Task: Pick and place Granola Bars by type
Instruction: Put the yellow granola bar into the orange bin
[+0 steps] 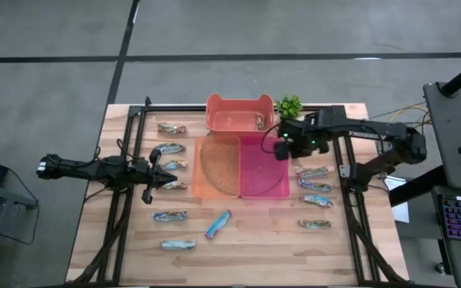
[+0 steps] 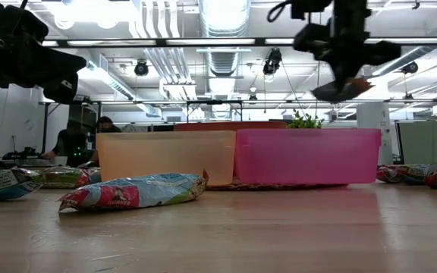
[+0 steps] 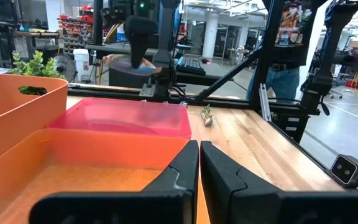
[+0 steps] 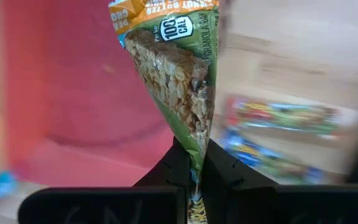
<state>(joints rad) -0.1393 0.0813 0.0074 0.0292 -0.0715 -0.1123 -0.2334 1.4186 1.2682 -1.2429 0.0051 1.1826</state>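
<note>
Right gripper (image 4: 194, 171), clamped on a green-wrapped granola bar (image 4: 173, 68), is held above the pink bin (image 1: 264, 172) at its 1 o'clock corner, while the left gripper (image 3: 199, 165), closed and empty, is parked at the orange bin's (image 1: 218, 172) 9 o'clock side.

Overhead camera looks straight down on whole table (image 1: 238, 240) and both my arms. Low camera sits at tabletop height, faces level across wood toward room, close to orange bin (image 2: 165, 155) and pink bin (image 2: 308, 154). My left wrist camera looks forward past own fingers over same bins. My right wrist camera points down, very near pink bin (image 4: 73, 93).
</note>
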